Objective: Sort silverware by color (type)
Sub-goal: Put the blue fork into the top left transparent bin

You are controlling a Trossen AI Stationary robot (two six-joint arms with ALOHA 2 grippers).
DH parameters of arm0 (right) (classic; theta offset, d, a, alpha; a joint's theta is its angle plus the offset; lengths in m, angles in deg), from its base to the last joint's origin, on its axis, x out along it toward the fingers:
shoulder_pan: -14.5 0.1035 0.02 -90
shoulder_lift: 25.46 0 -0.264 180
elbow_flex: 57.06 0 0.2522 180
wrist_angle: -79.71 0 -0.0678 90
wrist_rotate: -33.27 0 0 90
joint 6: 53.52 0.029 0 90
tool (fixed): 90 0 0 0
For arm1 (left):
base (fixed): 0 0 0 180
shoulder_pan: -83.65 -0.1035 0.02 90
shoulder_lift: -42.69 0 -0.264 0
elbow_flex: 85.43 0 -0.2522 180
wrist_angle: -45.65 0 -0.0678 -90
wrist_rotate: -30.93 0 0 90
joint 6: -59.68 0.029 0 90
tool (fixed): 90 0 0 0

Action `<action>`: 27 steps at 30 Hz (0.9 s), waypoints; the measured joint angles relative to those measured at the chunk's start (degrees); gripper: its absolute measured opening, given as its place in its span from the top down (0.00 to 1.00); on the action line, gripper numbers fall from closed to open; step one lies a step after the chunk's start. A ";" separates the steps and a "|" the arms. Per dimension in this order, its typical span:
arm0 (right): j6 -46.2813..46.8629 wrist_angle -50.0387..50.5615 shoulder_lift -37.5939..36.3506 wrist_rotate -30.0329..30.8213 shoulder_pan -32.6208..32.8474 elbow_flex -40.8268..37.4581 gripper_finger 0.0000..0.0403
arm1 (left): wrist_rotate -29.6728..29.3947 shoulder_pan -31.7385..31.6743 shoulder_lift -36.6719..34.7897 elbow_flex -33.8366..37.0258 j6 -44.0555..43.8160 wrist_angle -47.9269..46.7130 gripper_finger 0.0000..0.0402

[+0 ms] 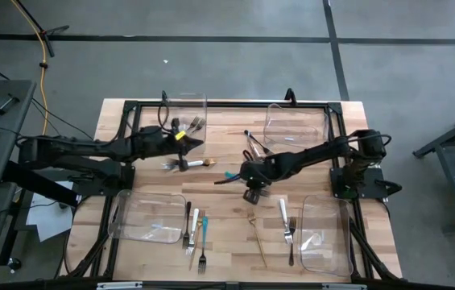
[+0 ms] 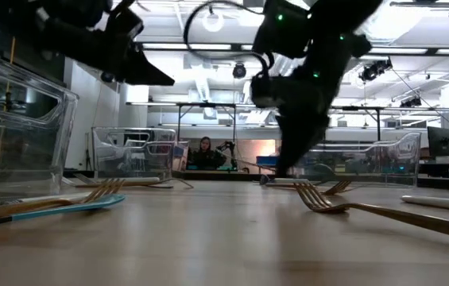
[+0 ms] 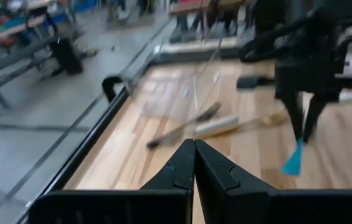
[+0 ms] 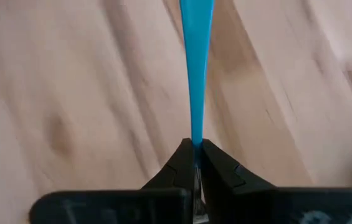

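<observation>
Right gripper, jaws clamped on a teal utensil, holds it above mid-table, carry step in hand; next it goes to the left gripper; left gripper, shut empty, waits near the far-left bin.

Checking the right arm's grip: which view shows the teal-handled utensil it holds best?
Right wrist view: the teal-handled utensil sits pinched in the right gripper. Left wrist view shows its tip; the high view shows a little of it.
</observation>
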 joint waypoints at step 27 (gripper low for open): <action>-17.22 -56.60 -1.59 1.52 -7.22 -7.05 0.99 | 12.81 -0.96 6.13 6.01 -15.34 27.01 0.58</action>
